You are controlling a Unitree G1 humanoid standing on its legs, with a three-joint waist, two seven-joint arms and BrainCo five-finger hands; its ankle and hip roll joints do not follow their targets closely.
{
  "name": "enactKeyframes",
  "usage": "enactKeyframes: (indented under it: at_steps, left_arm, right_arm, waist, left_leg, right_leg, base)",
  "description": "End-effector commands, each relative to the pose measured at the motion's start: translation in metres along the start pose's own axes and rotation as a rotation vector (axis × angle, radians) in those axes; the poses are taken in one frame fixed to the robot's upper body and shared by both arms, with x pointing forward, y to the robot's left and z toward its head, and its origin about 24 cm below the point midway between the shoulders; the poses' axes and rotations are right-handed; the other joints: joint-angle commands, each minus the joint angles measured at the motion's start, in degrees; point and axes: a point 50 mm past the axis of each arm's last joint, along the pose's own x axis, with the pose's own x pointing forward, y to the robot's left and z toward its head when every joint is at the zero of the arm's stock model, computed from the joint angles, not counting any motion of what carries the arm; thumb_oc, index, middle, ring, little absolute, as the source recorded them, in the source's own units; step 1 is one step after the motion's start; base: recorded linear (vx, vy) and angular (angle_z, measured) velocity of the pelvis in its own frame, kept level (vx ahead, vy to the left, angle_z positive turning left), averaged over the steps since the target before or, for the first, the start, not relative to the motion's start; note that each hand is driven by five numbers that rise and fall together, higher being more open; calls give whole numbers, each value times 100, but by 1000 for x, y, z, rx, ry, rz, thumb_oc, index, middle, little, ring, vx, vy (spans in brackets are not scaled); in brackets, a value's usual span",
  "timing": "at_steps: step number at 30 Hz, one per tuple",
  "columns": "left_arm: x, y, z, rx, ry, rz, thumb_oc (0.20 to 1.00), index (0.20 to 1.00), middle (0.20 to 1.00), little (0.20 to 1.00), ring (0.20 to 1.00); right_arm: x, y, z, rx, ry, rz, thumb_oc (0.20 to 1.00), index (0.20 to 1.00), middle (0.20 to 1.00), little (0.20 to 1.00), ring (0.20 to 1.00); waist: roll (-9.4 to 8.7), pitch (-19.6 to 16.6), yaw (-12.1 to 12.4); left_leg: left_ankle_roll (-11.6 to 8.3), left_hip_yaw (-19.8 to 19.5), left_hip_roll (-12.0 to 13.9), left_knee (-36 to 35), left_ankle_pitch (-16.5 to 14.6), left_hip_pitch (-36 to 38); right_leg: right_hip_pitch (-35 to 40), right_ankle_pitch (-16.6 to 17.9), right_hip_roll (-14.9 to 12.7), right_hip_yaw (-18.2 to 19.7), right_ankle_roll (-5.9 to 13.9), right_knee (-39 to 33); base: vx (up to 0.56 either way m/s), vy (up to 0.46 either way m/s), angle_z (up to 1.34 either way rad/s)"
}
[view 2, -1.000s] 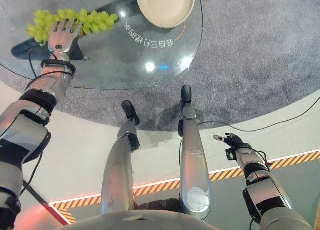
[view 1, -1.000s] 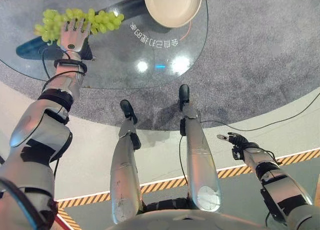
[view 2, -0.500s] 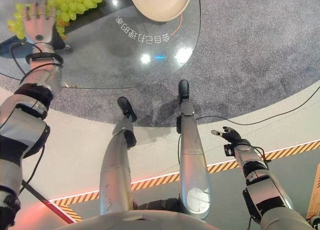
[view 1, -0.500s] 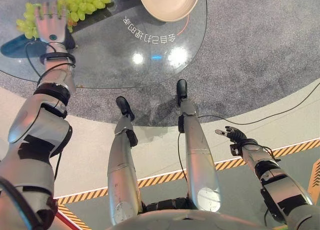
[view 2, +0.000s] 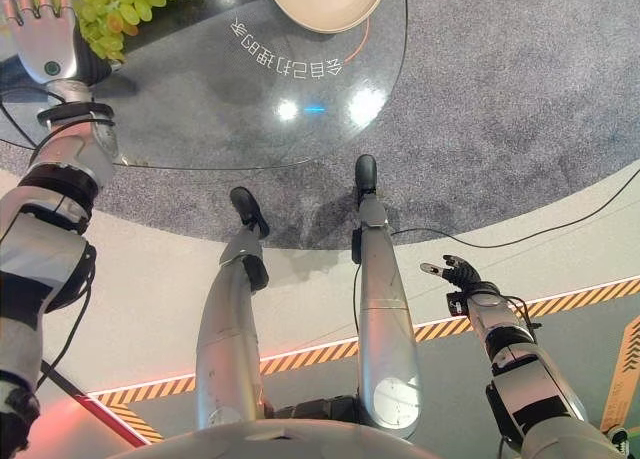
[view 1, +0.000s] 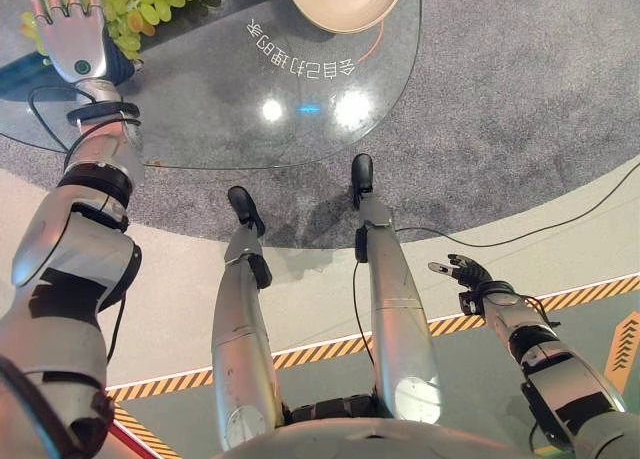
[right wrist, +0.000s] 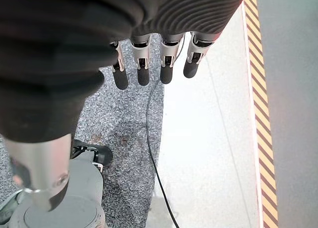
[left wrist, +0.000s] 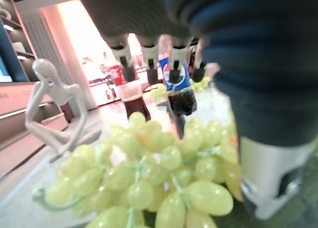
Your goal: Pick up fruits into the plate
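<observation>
The left hand (view 1: 68, 34) is seen stretched out over the round glass tabletop (view 1: 230, 109), palm down, fingers straight and slightly spread. Nothing is pinched or curled round. The bunch of pale green grapes (view 1: 150, 4) lies on the glass just beside the fingers, toward the hand's thumb side, w/ a few berries tucked close against the fingers' edge. Whether the fingertips actually touch the fruit can't be told from the head views.

In the left wrist view the grapes (left wrist: 154, 183) are seen directly under and ahead of the palm — a loose heap w/ thin green stems, close to the dark ribbed cover. The silver fingers (left wrist: 149, 51) are held straight out above the bunch, not wrapped round it. Past the fingertips, two dark drink bottles (left wrist: 176, 86) and a white abstract figurine (left wrist: 54, 109) are made out, well beyond the fruit.

The cream-coloured round plate (view 1: 345, 4) sits on the same tabletop, well apart from the left hand, on the far side of the grapes from it; no fruit is seen in the visible part.

The right hand (view 1: 465, 272) is held low, off the table and away from all task items, above the pale floor near the yellow-and-black striped floor tape (view 1: 590, 294). Its fingers (right wrist: 144, 64) are relaxed and roughly straight — nothing is held.
</observation>
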Motion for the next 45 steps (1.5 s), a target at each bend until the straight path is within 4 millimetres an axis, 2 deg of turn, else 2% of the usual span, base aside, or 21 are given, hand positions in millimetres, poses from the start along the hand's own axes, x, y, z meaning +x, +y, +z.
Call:
enactKeyframes:
  at_steps: [1, 6, 7, 18, 25, 29, 40, 42, 45]
  left_arm:
    - [17, 21, -38, 39, 97, 93, 1000, 1000, 1000, 1000, 1000]
    - [26, 26, -36, 40, 89, 83, 1000, 1000, 1000, 1000, 1000]
    - [25, 24, -34, 47, 77, 58, 1000, 1000, 1000, 1000, 1000]
    - [17, 0, -42, 25, 189, -367, 1000, 1000, 1000, 1000, 1000]
    - [12, -8, -51, -71, 263, -538, 1000, 1000, 1000, 1000, 1000]
    - [-1, -18, -63, -83, 361, -707, 1000, 1000, 1000, 1000, 1000]
    - [-10, -14, -96, 83, 468, -680, 1000, 1000, 1000, 1000, 1000]
    - [-8, -11, -97, 225, 399, -639, 1000, 1000, 1000, 1000, 1000]
    - [-9, -7, -104, 351, 394, -572, 1000, 1000, 1000, 1000, 1000]
  right_arm:
    - [-10, -3, -37, -29, 86, -8, 1000, 1000, 1000, 1000, 1000]
    - [-11, -6, -41, -33, 88, -5, 1000, 1000, 1000, 1000, 1000]
    - [-12, -6, -44, -35, 96, -4, 1000, 1000, 1000, 1000, 1000]
    - [-12, -11, -41, -33, 85, -10, 1000, 1000, 1000, 1000, 1000]
    - [-16, -19, -46, -43, 83, -23, 1000, 1000, 1000, 1000, 1000]
    - [-16, -22, -42, -37, 69, -30, 1000, 1000, 1000, 1000, 1000]
    - [-18, -23, -42, -4, 42, 0, 1000, 1000, 1000, 1000, 1000]
    - [-19, -22, -41, 11, 35, 5, 1000, 1000, 1000, 1000, 1000]
    - [-18, -20, -38, 34, 8, 16, 1000, 1000, 1000, 1000, 1000]
  waist:
    - [-232, -170, 64]
    - [-260, -170, 19]
    - [-249, -170, 24]
    - [-277, -170, -96]
    - [-230, -170, -162]
    - [-218, -170, -194]
    - [-374, -170, -188]
    - [-411, -170, -186]
    - [-478, -170, -171]
  left_leg:
    - [144, -16, -567, 534, -701, -235]
    - [165, 1, -548, 591, -726, -310]
    - [128, -51, -540, 664, -937, -203]
    - [99, 90, -498, 576, -908, -109]
    - [89, 225, -478, 507, -890, 49]
    - [76, 287, -480, 455, -877, 184]
    - [115, 250, -429, 534, -891, 188]
    - [129, 219, -432, 525, -883, 168]
    - [153, 138, -434, 544, -897, 97]
  right_leg:
    - [126, -524, 562, -194, -291, 194]
    - [49, -503, 570, -176, -293, 221]
    - [149, -696, 589, -163, -257, 307]
    - [228, -581, 553, -180, -195, 128]
    - [341, -530, 521, -191, -171, 27]
    - [468, -478, 501, -197, -156, -99]
    - [552, -454, 573, -208, -198, -113]
    - [541, -444, 616, -180, -211, -112]
    - [495, -447, 684, -149, -219, -71]
  base:
    - [0, 0, 0]
    - [15, 5, 0]
    - [73, 30, -1]
    - [7, 27, -1]
    - [7, 30, -1]
    - [3, 8, 0]
    - [0, 0, 0]
    - [0, 0, 0]
    - [-4, -10, 0]
